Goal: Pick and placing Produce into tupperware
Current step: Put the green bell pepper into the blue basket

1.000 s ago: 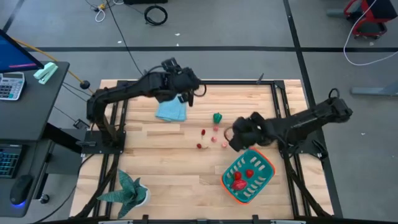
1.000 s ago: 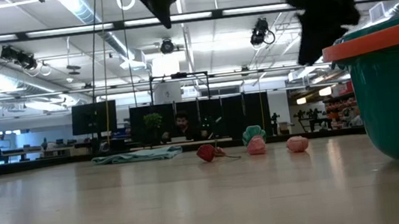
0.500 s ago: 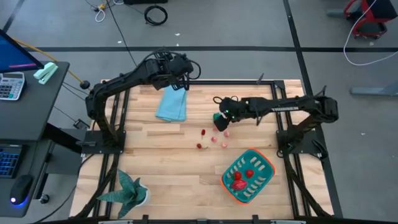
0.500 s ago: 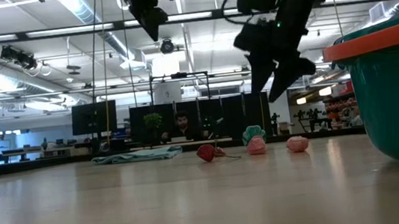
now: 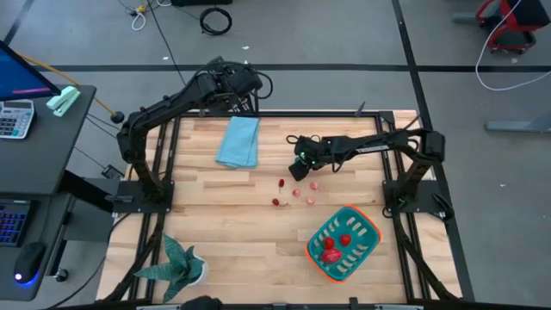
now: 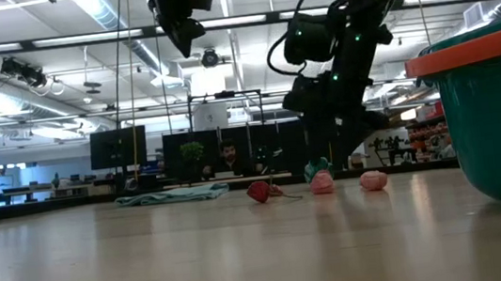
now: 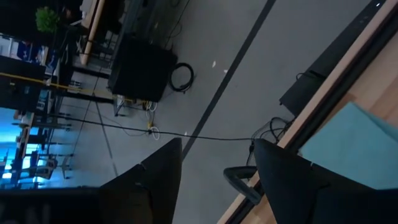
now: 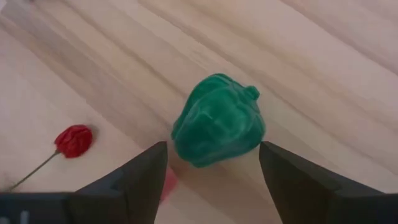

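The green pepper-shaped piece (image 8: 217,121) lies on the wooden table. My right gripper (image 8: 213,148) is open and has come down over it, one finger on each side, with a gap showing to each. In the low view the right gripper (image 6: 329,146) hangs just above this green piece (image 6: 316,166). Several small red and pink pieces (image 5: 295,193) lie loose nearby. The teal tupperware (image 5: 366,226) with its orange rim stands toward the near right and holds red pieces (image 5: 331,253). My left gripper (image 5: 244,88) is open, raised at the far edge.
A light blue folded cloth (image 5: 238,142) lies far left of the produce. A green star-shaped plant (image 5: 176,263) stands at the near left corner. A red piece with a thin stem (image 8: 73,140) lies close to the pepper. Bare wood lies between the loose pieces and the container.
My right gripper has swung from beside the tupperware toward the far left and come down over the green pepper. My left gripper has drawn back from over the blue cloth toward the table's far edge. The produce and the container have stayed put.
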{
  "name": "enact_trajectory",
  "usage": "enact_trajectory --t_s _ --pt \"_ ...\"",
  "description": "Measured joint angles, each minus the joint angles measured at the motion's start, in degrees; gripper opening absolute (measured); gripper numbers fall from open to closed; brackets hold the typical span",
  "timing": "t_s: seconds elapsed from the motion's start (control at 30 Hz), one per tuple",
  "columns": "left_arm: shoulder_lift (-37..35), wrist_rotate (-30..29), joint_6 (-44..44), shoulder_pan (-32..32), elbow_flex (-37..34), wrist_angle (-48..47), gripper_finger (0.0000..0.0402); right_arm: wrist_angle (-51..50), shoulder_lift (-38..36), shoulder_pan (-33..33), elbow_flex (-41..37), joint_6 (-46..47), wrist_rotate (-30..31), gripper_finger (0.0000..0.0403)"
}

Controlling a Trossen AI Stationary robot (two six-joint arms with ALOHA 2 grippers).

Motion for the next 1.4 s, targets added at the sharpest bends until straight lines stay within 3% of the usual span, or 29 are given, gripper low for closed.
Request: enact_trajectory --t_s 0.33,0.77,1.0,1.17,1.4 --pt "0.00 0.00 -0.03 0.23 0.00 0.02 0.0200 4.30 0.45 -1.08 0.04 -0.18 2.10 0.0264" --pt "0.00 0.01 -0.08 0.08 0.00 -0.04 0.0196 6.98 6.51 -2.58 0.07 -4.47 1.98 0.0264" --pt "0.00 0.01 -0.08 0.17 0.00 0.03 0.0193 7.32 6.19 -2.58 0.04 -4.52 1.69 0.0262" --pt "0.00 0.02 -0.13 0.17 -0.02 0.07 0.0192 7.24 5.57 -2.47 0.15 -4.62 0.70 0.0239" --pt "0.00 0.02 -0.15 0.17 -0.02 0.07 0.0189 6.55 0.61 -1.88 0.17 -5.51 0.24 0.0223"
